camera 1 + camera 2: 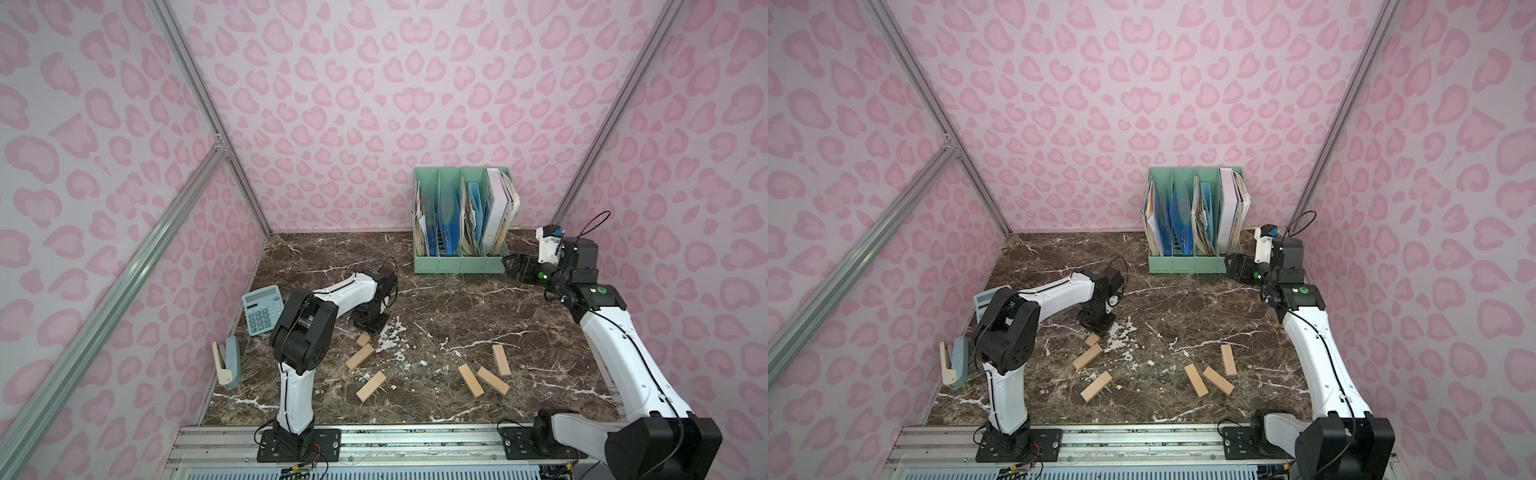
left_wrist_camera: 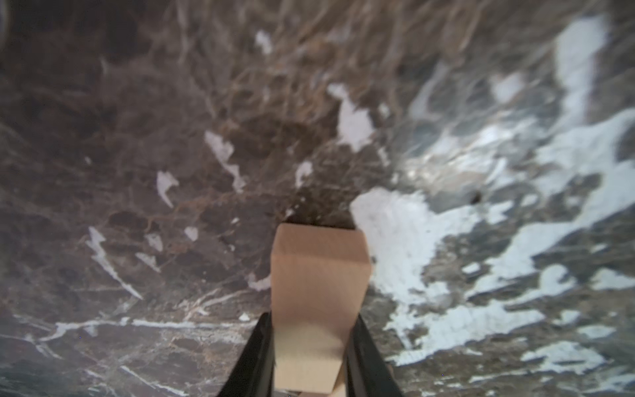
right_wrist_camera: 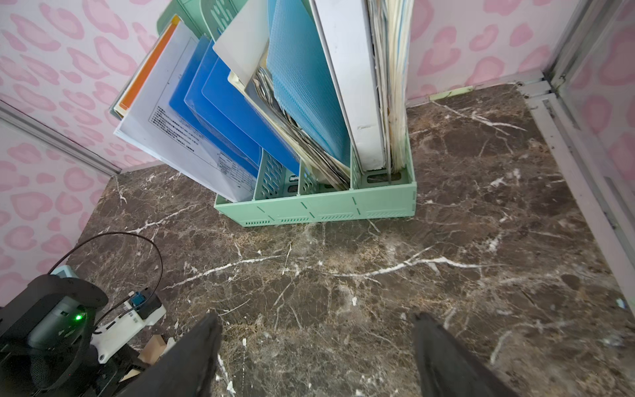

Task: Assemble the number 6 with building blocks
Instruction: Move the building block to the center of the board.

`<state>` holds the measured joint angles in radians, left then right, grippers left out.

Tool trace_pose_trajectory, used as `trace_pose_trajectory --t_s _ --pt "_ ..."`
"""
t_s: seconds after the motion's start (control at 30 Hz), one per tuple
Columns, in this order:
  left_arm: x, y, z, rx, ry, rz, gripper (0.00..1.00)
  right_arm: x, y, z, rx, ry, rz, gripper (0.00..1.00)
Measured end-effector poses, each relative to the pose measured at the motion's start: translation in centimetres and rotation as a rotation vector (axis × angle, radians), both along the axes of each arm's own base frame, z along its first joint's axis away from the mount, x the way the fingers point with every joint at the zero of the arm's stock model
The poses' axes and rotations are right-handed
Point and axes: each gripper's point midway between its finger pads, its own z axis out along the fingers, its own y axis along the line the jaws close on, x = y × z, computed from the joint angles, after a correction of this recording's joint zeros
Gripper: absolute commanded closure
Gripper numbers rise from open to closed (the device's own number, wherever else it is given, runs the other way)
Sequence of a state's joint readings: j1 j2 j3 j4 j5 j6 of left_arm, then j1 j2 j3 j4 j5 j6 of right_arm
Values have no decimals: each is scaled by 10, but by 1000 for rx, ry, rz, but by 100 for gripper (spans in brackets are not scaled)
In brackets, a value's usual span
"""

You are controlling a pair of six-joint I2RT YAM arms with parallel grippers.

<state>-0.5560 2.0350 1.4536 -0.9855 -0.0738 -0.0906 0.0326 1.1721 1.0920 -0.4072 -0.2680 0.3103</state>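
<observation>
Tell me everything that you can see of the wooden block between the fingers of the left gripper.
The wooden block is a plain rectangular plank of pale tan wood, smooth and unpainted. The left gripper is shut on it: a black finger presses each of two opposite sides. In a top view only one end shows, poking out from under the gripper, on the brown marble table and close beside another block. Whether they touch, I cannot tell; the held block is still down on the table, not lifted.

Both top views look down from high toward the file rack [image 1: 457,264]; the right wrist view faces it nearer; the left wrist view hugs the surface [image 2: 171,172].
</observation>
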Motion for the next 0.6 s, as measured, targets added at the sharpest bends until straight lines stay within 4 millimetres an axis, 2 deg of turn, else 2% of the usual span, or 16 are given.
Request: trace_pose_trajectory --t_s 0.27,0.5,0.6 --pt "25 -58 3 -5 -73 -179 81 -12 2 -13 21 48 -3 11" --pt "29 -88 6 -4 -117 -302 83 -15 2 -11 25 40 -1 11" --pt "30 -109 11 -39 -147 -367 83 -17 2 -13 25 44 -1 11"
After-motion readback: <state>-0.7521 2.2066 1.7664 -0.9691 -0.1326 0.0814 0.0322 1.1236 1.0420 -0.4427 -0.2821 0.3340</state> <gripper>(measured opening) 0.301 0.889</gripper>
